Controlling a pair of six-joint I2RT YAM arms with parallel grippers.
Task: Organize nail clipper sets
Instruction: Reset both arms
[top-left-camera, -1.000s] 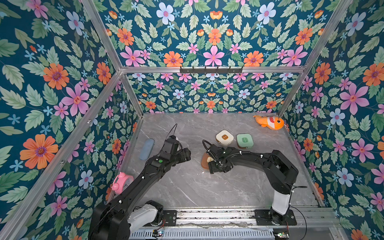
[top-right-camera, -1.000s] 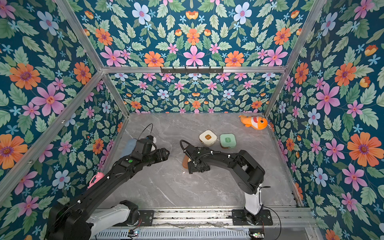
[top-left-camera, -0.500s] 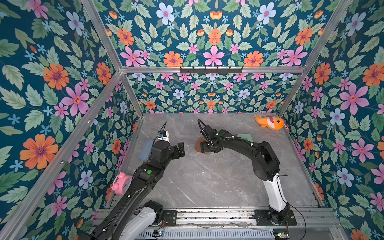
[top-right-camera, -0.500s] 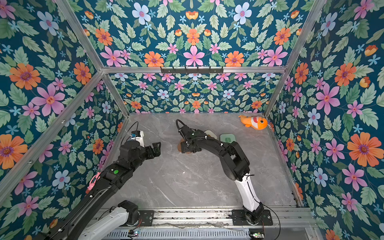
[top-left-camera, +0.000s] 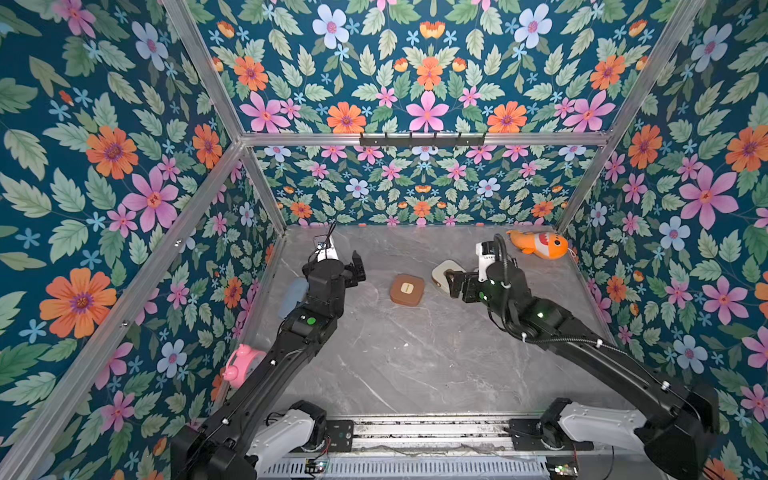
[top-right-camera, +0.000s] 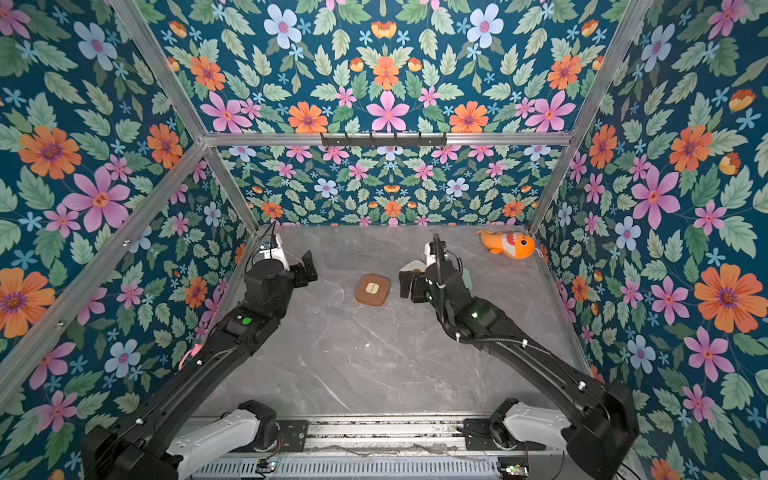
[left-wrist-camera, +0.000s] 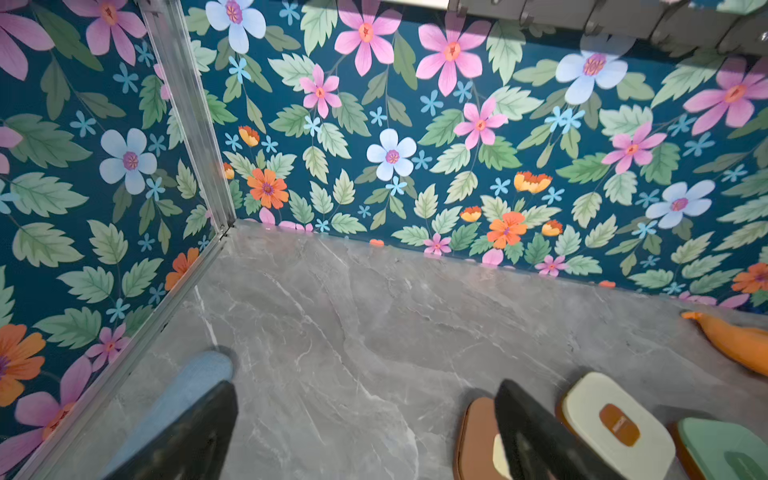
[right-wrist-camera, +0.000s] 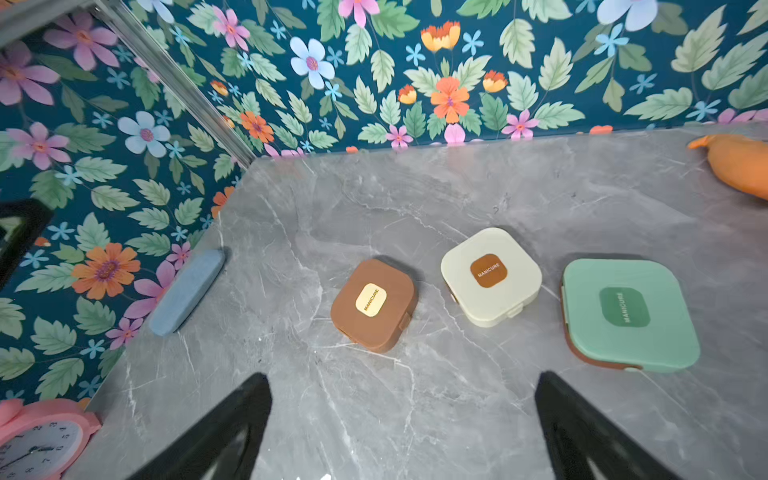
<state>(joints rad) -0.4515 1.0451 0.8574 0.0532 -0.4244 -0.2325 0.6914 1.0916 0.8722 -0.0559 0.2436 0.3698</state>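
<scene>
Three shut cases — brown (right-wrist-camera: 374, 305), cream (right-wrist-camera: 491, 276), mint (right-wrist-camera: 629, 313) — share the counter (right-wrist-camera: 415, 199) with one blue pouch (right-wrist-camera: 187, 291), clock (right-wrist-camera: 41, 440), toy fish (right-wrist-camera: 739, 166); left fingers (left-wrist-camera: 532, 432), right fingers (right-wrist-camera: 582, 428) spread wide.

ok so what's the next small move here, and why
Probably just draw the right gripper back. The brown case, cream case and mint case lie closed in a row, and it and the left gripper both stand open and empty, so little seems left to handle.

Three manicure cases (right-wrist-camera: 490, 276) on marble tabletop (right-wrist-camera: 415, 195)
</scene>
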